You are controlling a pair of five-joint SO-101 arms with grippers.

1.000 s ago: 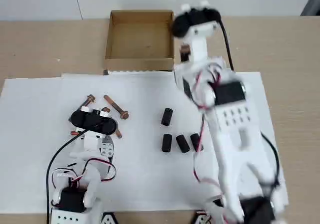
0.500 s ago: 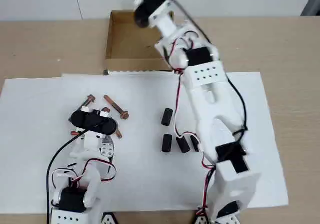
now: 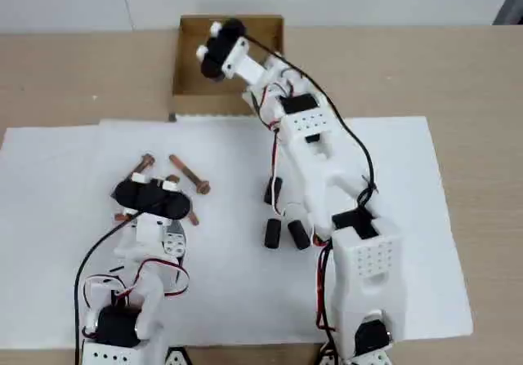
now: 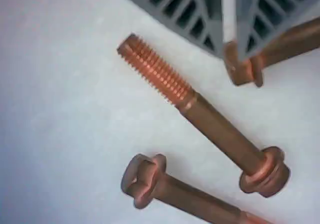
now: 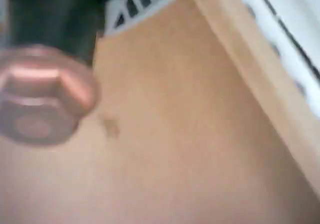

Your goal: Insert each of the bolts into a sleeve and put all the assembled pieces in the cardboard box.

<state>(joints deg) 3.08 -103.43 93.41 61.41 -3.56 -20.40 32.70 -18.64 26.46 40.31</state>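
On the light wooden counter lies a white paper sheet, and the shallow brown cardboard box sits just off the sheet's far edge. The right gripper hangs inside the box's outline, above its floor, clamped on an assembled piece: a black cylindrical sleeve with a copper bolt head sticking out of it. The box floor lies straight beneath that piece, so I judge the coming move needs only a release, not a sideways reach. The left gripper sits well away from the box, over the sheet, so the right arm is the nearer one. Its jaws are drawn narrow, with their tips just beside a bolt head and nothing plainly between them. The high view hides the held piece under the wrist. The right wrist view shows it nearly end-on against the box floor and wall. Four loose black sleeves and the loose copper threaded bolts lie on the sheet, apart from the box.
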